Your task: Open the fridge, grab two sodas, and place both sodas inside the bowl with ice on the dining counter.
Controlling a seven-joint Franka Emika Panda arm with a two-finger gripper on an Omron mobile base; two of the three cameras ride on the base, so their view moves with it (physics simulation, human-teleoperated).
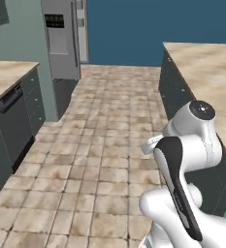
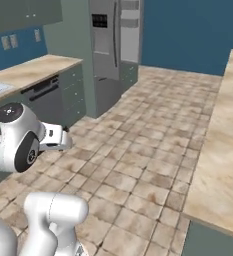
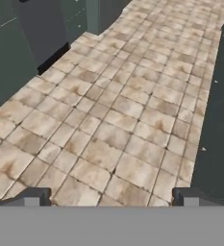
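While the fridge (image 1: 61, 38) is standing open at the far wall, the claw (image 3: 111, 197) is hanging with fingers spread over tiled floor (image 3: 118, 120) beside the dining bench (image 2: 223, 150).

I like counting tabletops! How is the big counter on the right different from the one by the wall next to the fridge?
The dining counter stands alone beside the open floor; the wall countertop runs along the wall towards the fridge. The dining counter's base has small knobs and looks dark teal; the wall countertop sits over grey-green drawers and a dark appliance. Both tops are beige and marbled.
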